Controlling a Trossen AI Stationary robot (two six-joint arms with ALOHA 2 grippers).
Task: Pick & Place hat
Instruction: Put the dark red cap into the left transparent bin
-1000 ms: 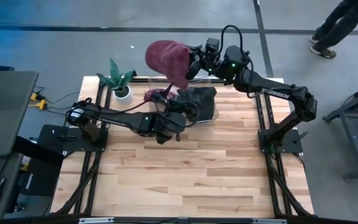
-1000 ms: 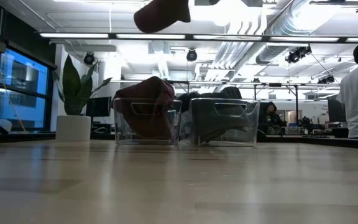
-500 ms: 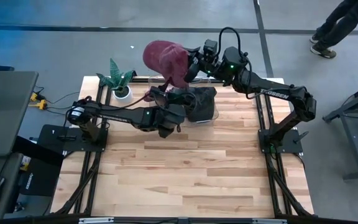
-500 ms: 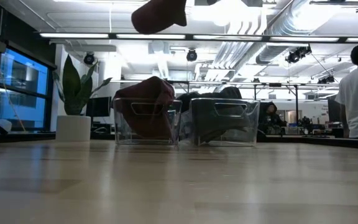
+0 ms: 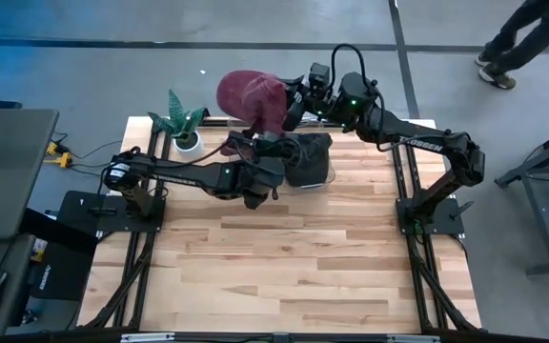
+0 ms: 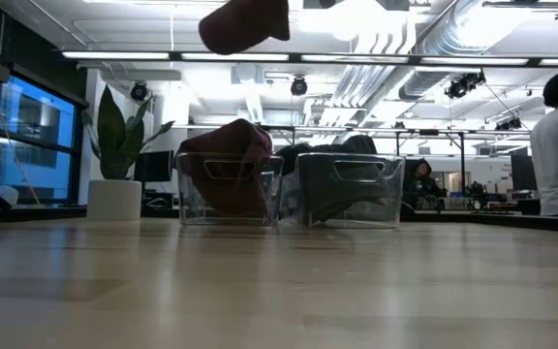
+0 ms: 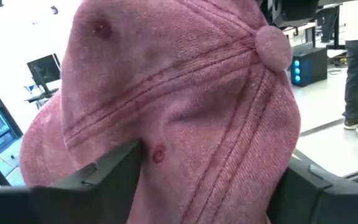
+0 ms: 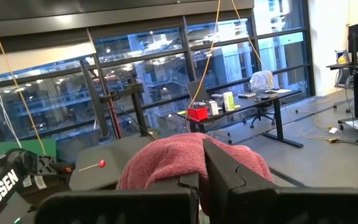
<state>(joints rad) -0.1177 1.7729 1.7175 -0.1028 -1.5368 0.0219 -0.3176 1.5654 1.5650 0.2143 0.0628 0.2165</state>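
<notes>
A maroon cap (image 5: 253, 97) is being held high above the far edge of the table (image 5: 284, 276) by the right gripper (image 5: 292, 103), whose fingers are being kept clamped together on a fold of the fabric, as is seen in the right wrist view, where the cloth (image 8: 179, 163) is bunched just ahead of the dark fingers (image 8: 229, 174). In the low view the cap (image 6: 245, 23) is hanging well above two clear bins (image 6: 229, 189), one of which is already holding maroon fabric and the other dark fabric. The left gripper (image 5: 239, 145) is being held still beneath the cap, and in the left wrist view the crown with its top button (image 7: 272, 46) is filling the frame, with the left fingers (image 7: 114, 165) being held apart on either side of the fabric and not yet closed on it. The step in hand is judged to be a handover or a shared grip in the air. For it to be done well, the right clamp is best kept firm until the left fingers are closed on a thick part of the crown, not on a loose edge, since soft cloth is likely to slip or sag. A potted plant (image 5: 185, 122) is standing near the bins and is best avoided.
</notes>
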